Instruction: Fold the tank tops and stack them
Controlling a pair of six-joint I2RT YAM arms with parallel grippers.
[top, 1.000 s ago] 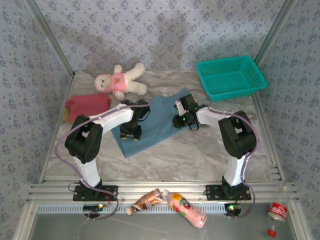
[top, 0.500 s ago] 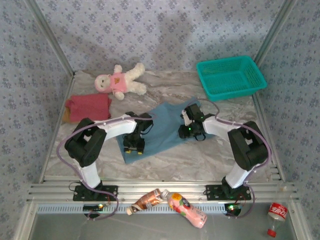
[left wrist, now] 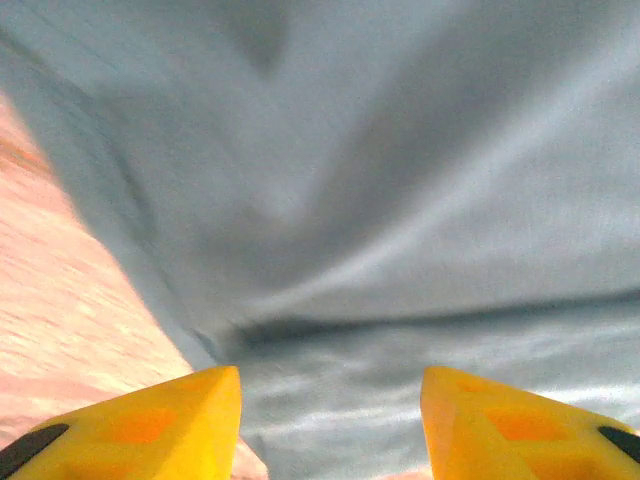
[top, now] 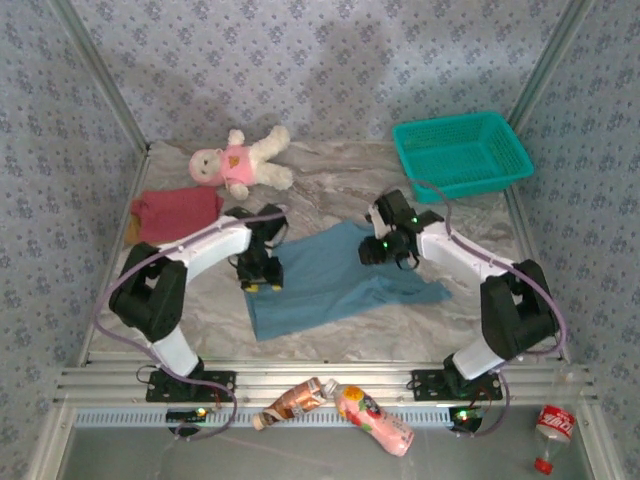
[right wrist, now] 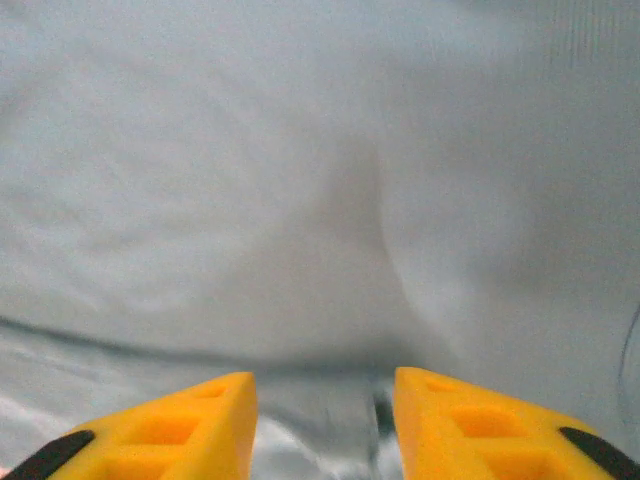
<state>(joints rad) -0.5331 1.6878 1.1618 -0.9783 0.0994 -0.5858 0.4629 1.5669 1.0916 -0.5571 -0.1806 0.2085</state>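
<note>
Blue tank top: you have the dusty blue tank top (top: 335,285) lying spread out in the middle of the table (top: 330,185), its long side running from near left to far right, with soft wrinkles along the right edge.
Left gripper: your left gripper (left wrist: 330,385) sits low over the left edge of the blue top; the yellow fingers (left wrist: 190,420) stand moderately apart with nothing between them, and blue cloth fills the gap just beyond the tips.
Right gripper: your right gripper (right wrist: 323,390) is over the far right part of the same top; its fingers (right wrist: 460,430) are likewise parted and grip nothing, with a shallow fold of cloth lying just ahead of them.
Red tank top: the dark red tank top (top: 178,212) lies bunched at the far left of the table, apart from the blue one.
Tan tank top: a bit of the tan-brown tank top (top: 133,232) pokes out at the red top's left edge; you cannot tell how much of it lies underneath.
Doll: the plush doll (top: 240,162) lies on its back at the far side, just beyond the red top.
Basket: the teal basket (top: 470,188) stands in the far right corner, close to the blue top and well away from the other two.
</note>
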